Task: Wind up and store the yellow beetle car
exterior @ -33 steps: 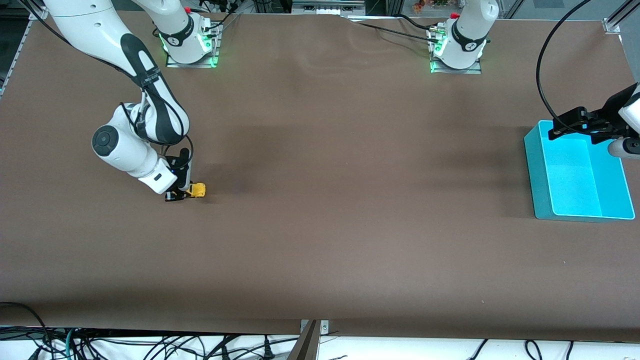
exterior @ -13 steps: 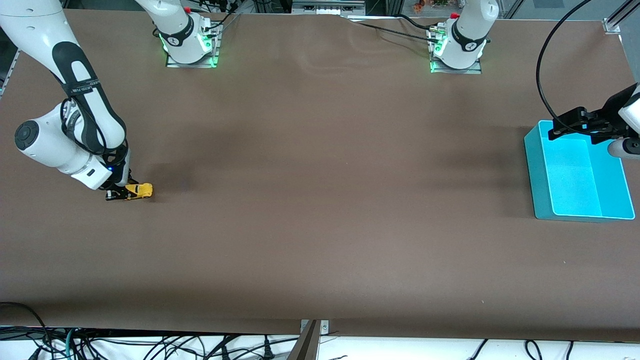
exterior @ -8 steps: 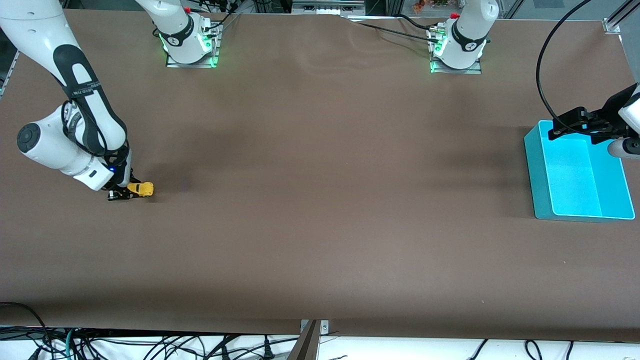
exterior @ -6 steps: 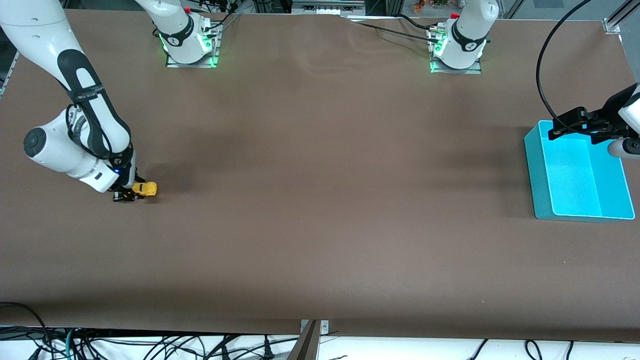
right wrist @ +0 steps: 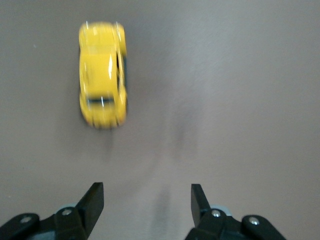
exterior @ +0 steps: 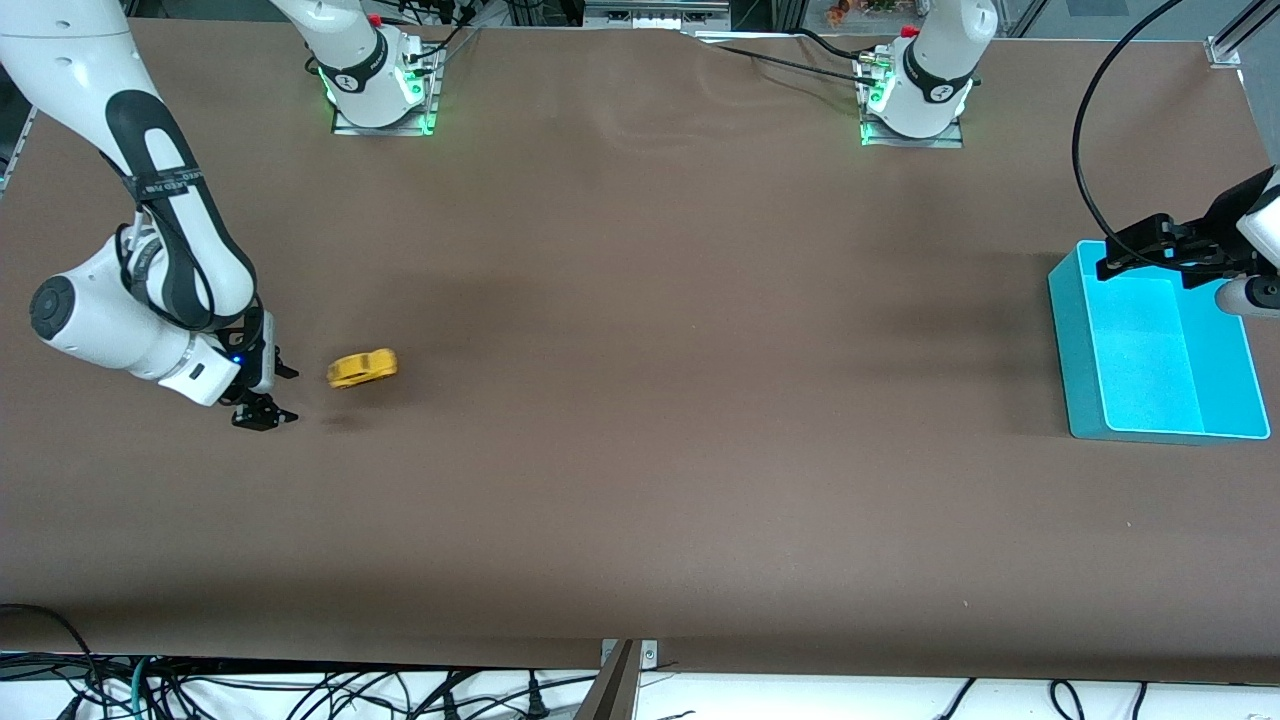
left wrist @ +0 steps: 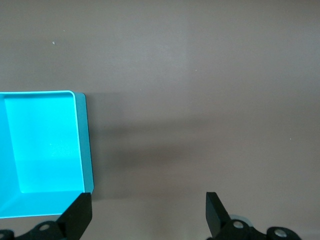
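Yellow beetle car sits free on the brown table toward the right arm's end, its outline smeared in both the front and right wrist views, which suggests it is rolling; nothing touches it. Just beside it, low over the table, the right gripper has its fingers spread apart and empty, the car lying clear ahead of the fingertips. At the left arm's end of the table the cyan bin stands empty, with the left gripper waiting above its rim, jaws wide and holding nothing. My worry is the run itself: a wound car could veer off line, stall short of the bin or roll toward a table edge, since nothing guides it. Open brown surface stretches between car and bin with no obstacle, and there is ample room on every side for either arm to move
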Tool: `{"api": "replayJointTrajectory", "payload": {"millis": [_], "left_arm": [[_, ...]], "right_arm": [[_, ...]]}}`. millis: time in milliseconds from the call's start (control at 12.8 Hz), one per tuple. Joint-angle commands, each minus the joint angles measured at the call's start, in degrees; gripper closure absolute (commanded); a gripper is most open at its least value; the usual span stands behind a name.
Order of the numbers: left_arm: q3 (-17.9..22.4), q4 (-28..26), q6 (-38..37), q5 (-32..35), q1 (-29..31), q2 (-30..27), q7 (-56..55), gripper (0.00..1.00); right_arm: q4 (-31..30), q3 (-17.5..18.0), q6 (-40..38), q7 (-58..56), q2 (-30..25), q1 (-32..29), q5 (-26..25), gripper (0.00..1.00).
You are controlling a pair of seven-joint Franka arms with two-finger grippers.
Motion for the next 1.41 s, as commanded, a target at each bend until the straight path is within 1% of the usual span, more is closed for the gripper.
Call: {"api": "replayJointTrajectory", "payload": {"millis": [0,234,468,546,703,781,1015,1327], "left_arm": [[-0.3,1.2,-0.1,0.9,0.2,0.7,1.1,0.0],[-0.3,1.2,-0.1,0.9,0.2,0.7,1.1,0.0],[-0.3,1.2,-0.1,0.9,0.2,0.7,1.1,0.0],[-0.3,1.2,-0.1,0.9,0.2,0.7,1.1,0.0],[-0.2,1.2,-0.1,0.9,0.2,0.8,1.1,0.0],[-0.2,1.2,-0.1,0.9,0.2,0.9,1.1,0.0],[-0.3,1.3,-0.1,0.9,0.1,0.9,1.1,0.0],[-0.3,1.3,-0.1,0.9,0.1,1.0,1.1,0.0]], "right_arm": [[0.5,0.7,-4.2,1.1,-2.5,-0.9,0.2,0.21],[0.4,0.3,-8.2,8.6,-4.2,-0.9,-0.2,0.21],[0.4,0.3,-12.8,19.1,-9.0,-0.9,-4.7,0.21],[0.4,0.3,-14.5,23.6,-10.8,-0.9,-6.5,0.18],[0.4,0.3,-17.1,29.6,-14.3,-0.9,-8.2,0.16],[0.5,0.2,-18.5,32.5,-15.8,-1.0,-8.3,0.0],[1.1,-0.4,-20.2,37.1,-18.8,-1.0,-10.0,0.0],[1.1,-0.4,-23.8,47.1,-23.3,-0.9,-13.8,0.0]]}}
